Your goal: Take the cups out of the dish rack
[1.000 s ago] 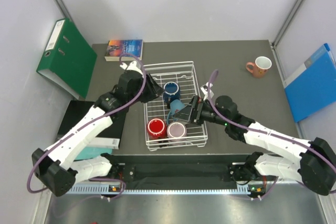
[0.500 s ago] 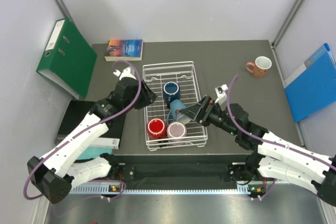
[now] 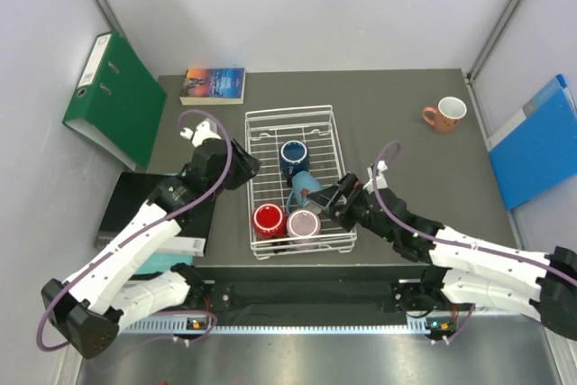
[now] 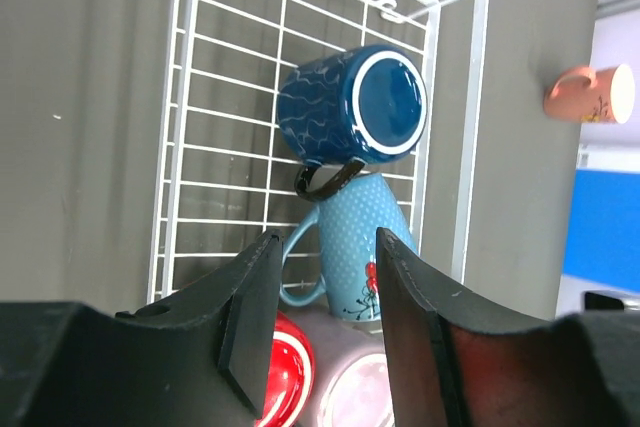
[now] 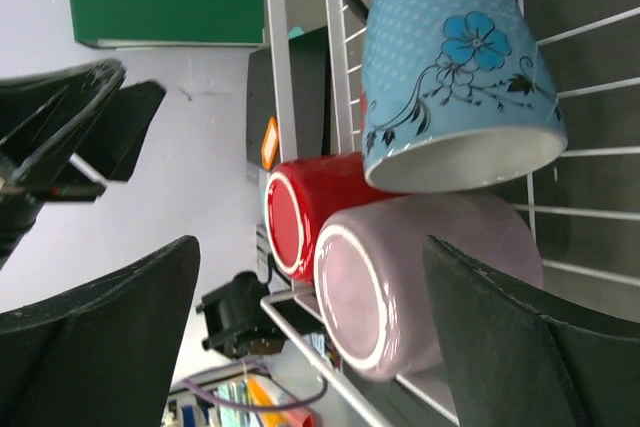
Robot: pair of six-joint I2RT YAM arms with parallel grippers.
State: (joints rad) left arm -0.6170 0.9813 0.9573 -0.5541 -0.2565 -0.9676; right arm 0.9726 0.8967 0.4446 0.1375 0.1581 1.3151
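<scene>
My right gripper (image 3: 329, 197) gapes wide by the pale mauve ceramic mug (image 5: 420, 277); my left gripper (image 4: 322, 297) hangs part-open, empty. The mauve mug sits with 3 others in the white wire dish rack (image 3: 288, 113), the salmon-pink mug (image 3: 444, 115) outside it

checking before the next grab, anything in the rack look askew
Yes: the teal dotted ceramic mug lies tipped on its side in the white wire dish rack, its mouth against the pale mauve ceramic mug.

Overhead view, close wrist views, sharing rack (image 3: 269, 178)
</scene>
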